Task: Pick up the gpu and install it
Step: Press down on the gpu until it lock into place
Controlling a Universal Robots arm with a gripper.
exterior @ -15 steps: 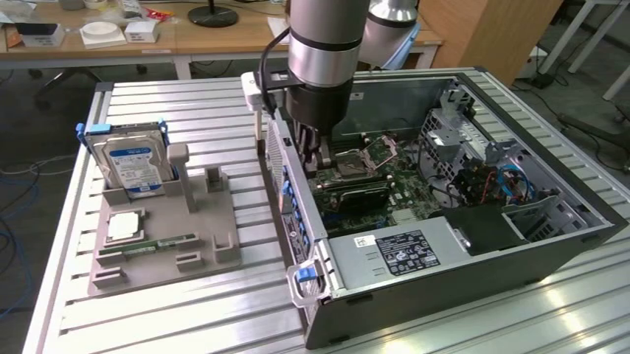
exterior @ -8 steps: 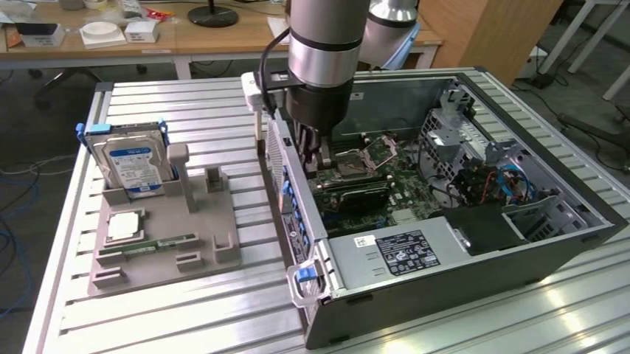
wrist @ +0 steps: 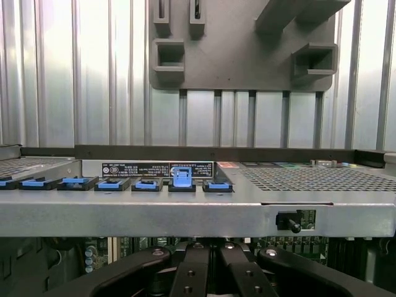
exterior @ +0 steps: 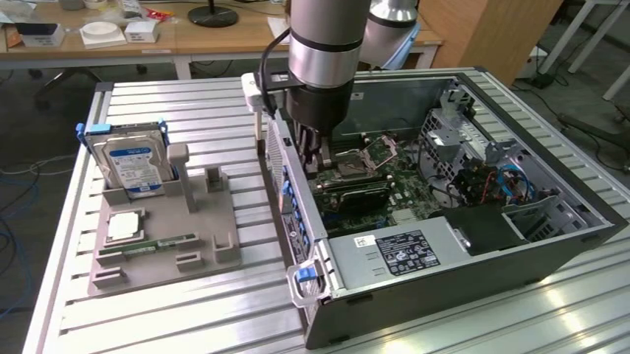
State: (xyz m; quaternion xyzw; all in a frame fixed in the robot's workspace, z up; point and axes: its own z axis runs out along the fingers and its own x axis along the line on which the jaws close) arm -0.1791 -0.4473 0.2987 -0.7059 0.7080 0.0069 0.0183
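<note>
Supply label: on the power supply at the near end of the case (exterior: 473,284), a black-and-white label (exterior: 402,252); its print is too small to read, and no brand can be made out.
Gpu: a dark card (exterior: 355,193) lies low inside the case on the motherboard, just beside and below the gripper. Whether it is fully seated in its slot cannot be told.
Gripper: the gripper (exterior: 317,166) reaches down into the case over the board. In the wrist view, the gripper (wrist: 207,275) has its fingers (wrist: 189,278) drawn narrow, nearly together; what lies between them is hidden.
Progress: judged well along. The gpu is off the tray and inside the case, so pick-up looks done, while seating is unconfirmed.
Sticker: on the case wall, a black sticker (wrist: 158,169) above a row of blue tabs (wrist: 147,184); the text is illegible.
Tray: the grey tray (exterior: 197,221) holds a drive (exterior: 133,168) with a blue-white label, unreadable.
Desk: beyond, a wooden desk (exterior: 197,37) with small boxes.
</note>
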